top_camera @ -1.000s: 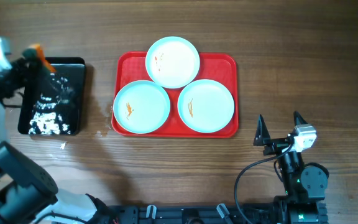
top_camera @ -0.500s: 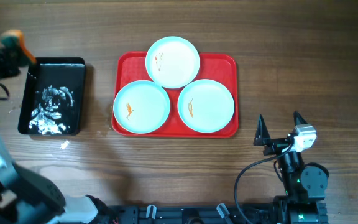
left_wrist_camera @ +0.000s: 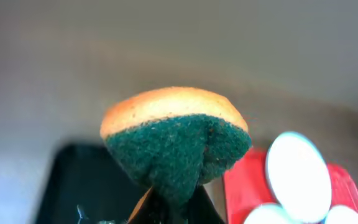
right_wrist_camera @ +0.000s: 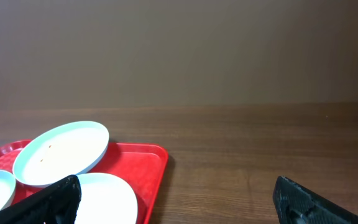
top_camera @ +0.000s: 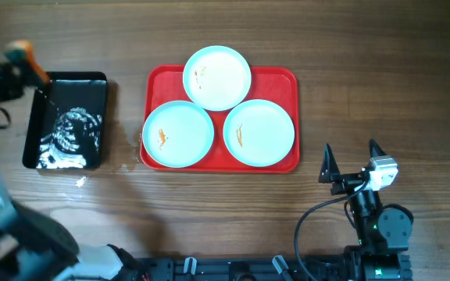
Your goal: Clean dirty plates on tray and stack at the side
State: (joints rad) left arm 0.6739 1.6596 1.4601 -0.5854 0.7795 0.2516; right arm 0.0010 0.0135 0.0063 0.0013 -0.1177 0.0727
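Left arm is blurred and cut by the left edge in overhead, so the left gripper [top_camera: 26, 61] is hard to read there. Only an orange bit of the sponge [top_camera: 23, 52] shows, at the far-left corner of the black tray [top_camera: 102, 87]. Wrist view is clearer: jaws pressed together, pinching the sponge from below, green scrub face toward the camera, orange on top. The sponge hides nearly all of the fingers, with only dark tips showing at the bottom edge. The black tray holds white smeared stuff [top_camera: 70, 133]; can't tell whether it's foam or residue. A small white fleck [top_camera: 80, 182] lies on the worktop [top_camera: 381, 62] just off its near edge. The plates are all on the red tray [top_camera: 281, 78] mid-worktop: far plate [top_camera: 217, 78] sticks out past the far rim, left plate [top_camera: 178, 134] and right plate [top_camera: 259, 132] sit side by side nearer the robot, each with a small orange smear. Can't tell whether the far plate overlaps the other two or just touches them. Right gripper [top_camera: 351, 150] is spread wide, holding nothing, parked near the tray's near-right corner, apart from it. In the right wrist view its left finger covers part of the nearest plate and another plate is cropped at the left edge. A black cable [top_camera: 307, 218] loops by the right arm base.
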